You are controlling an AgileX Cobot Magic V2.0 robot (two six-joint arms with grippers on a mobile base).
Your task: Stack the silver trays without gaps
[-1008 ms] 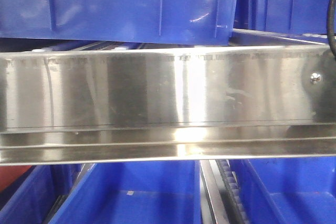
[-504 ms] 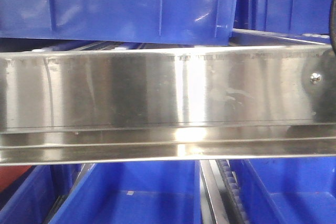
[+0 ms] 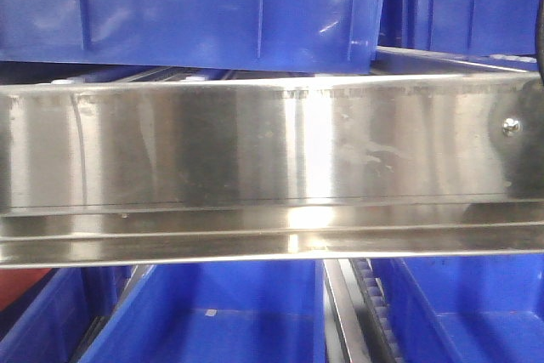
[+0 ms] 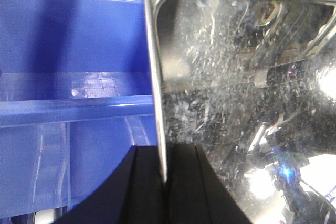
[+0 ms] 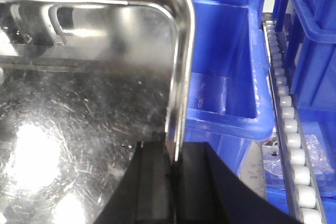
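In the left wrist view, a shiny silver tray [image 4: 236, 103] fills the right side, and its scratched bottom reflects light. My left gripper [image 4: 165, 179] is shut on the tray's left rim, one black finger on each side of the rim. In the right wrist view, a silver tray [image 5: 79, 103] fills the left side. My right gripper [image 5: 172, 166] is shut on its right rim near the rounded corner. Neither the trays nor the grippers show in the front view.
A broad steel rail [image 3: 272, 150] with a screw [image 3: 511, 126] spans the front view, with blue bins above [image 3: 187, 6] and below [image 3: 212, 320]. Blue bins lie beside the tray [image 4: 68, 93] [image 5: 226, 72]. A roller track [image 5: 289, 129] runs at the right.
A black cable at the front view's right edge has slid almost out of frame. Rail and bins have not moved.
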